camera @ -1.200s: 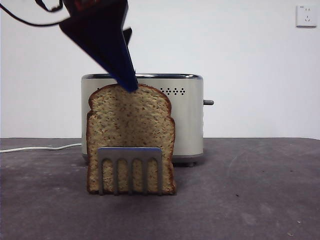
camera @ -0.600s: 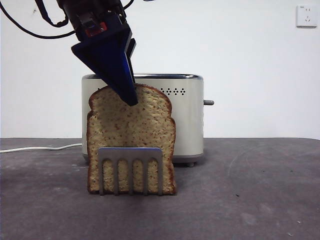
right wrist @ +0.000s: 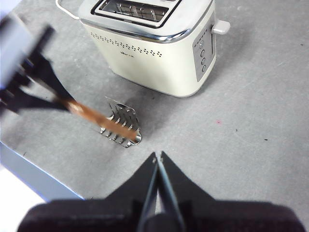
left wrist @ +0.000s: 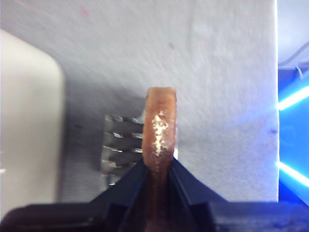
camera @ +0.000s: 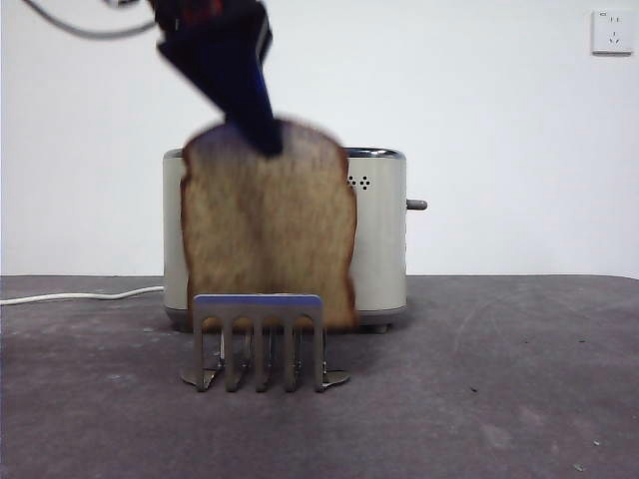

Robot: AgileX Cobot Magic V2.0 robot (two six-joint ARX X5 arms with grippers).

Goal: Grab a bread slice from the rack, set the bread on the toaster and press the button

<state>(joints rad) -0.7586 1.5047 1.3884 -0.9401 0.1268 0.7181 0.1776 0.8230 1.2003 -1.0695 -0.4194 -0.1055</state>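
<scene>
My left gripper [camera: 262,138] is shut on the top edge of the slice of bread [camera: 268,225], which hangs lifted with its lower edge just behind the top of the silver rack [camera: 260,341]. In the left wrist view the bread's crust edge [left wrist: 161,133] is pinched between the jaws, above the rack [left wrist: 121,147]. The cream toaster [camera: 381,235] stands behind them. The right wrist view shows the toaster [right wrist: 154,43] with its slots [right wrist: 133,9], the rack [right wrist: 121,126], the bread [right wrist: 99,118] and the left gripper [right wrist: 65,104]. My right gripper [right wrist: 158,157] is shut and holds nothing, high above the table.
A lever knob [camera: 416,205] sticks out of the toaster's right side, seen as a lever [right wrist: 221,26] above small buttons [right wrist: 203,53] in the right wrist view. A white cord [camera: 80,295] runs left across the dark grey table [camera: 499,379]. A wall socket [camera: 610,31] is at upper right.
The left gripper closed on the bread's top and has raised it out of the rack; the slice now hangs higher and the rack's slots stand empty.
</scene>
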